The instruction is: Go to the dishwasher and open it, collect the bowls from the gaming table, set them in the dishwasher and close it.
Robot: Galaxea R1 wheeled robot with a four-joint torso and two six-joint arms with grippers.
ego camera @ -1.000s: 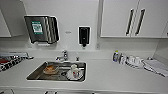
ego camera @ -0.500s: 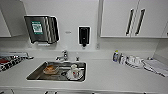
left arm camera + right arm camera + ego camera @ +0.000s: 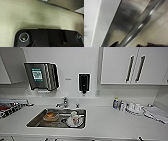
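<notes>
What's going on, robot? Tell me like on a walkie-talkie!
Facing sink, dirty dishes inside. Right wrist close to dishwasher's steel handle. Grippers: can't tell. Nothing blocking.

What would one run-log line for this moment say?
facing: sink with dishes | right wrist: dishwasher front, bar handle close | grippers: cannot tell

dishwasher [image 3: 125, 23] silver front | bar handle [image 3: 140, 26] close, diagonal | pale floor [image 3: 159, 36]
</notes>
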